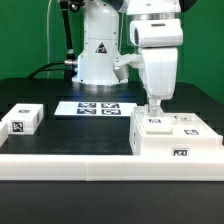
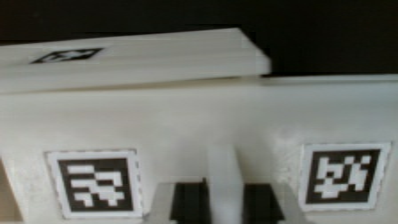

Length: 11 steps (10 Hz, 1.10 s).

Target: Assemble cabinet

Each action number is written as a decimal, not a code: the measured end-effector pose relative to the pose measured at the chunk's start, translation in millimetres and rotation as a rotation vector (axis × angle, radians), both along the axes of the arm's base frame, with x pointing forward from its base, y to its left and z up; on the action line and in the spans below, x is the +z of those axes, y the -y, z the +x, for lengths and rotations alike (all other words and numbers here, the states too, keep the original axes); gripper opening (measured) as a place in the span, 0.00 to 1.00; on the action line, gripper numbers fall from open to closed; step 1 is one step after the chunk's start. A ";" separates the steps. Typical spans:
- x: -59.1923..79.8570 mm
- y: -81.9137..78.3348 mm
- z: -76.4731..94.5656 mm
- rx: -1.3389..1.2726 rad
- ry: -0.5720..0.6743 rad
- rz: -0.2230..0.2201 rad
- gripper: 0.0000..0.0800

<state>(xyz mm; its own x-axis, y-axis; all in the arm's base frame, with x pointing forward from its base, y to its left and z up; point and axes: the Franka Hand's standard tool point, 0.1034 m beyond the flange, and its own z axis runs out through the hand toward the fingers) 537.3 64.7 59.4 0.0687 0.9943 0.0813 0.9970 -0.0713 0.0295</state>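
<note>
One cabinet [image 1: 152, 146] beneath tool [image 1: 156, 106], perhaps touching

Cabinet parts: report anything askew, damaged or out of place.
Nothing looks damaged or spilled. One small tagged white part lies alone at the exterior view's left, apart from the cabinet body under the gripper.

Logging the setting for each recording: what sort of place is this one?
Probably a robotics lab test bench, not a home: a robot arm mounted at a black table, a marker board of printed tags, and a white cabinet bearing the same kind of tags.
</note>
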 end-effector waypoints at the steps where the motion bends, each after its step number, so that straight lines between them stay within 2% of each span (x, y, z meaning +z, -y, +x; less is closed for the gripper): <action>1: -0.3 2.4 7.4 0.027 0.016 0.005 0.09; 4: 0.2 10.4 38.1 0.062 0.061 0.018 0.09; 9: 0.4 10.2 38.8 0.063 0.055 0.018 0.09; 10: -0.1 10.5 38.6 0.062 0.054 0.017 0.19; 11: -0.3 10.7 38.5 0.062 0.054 0.017 0.42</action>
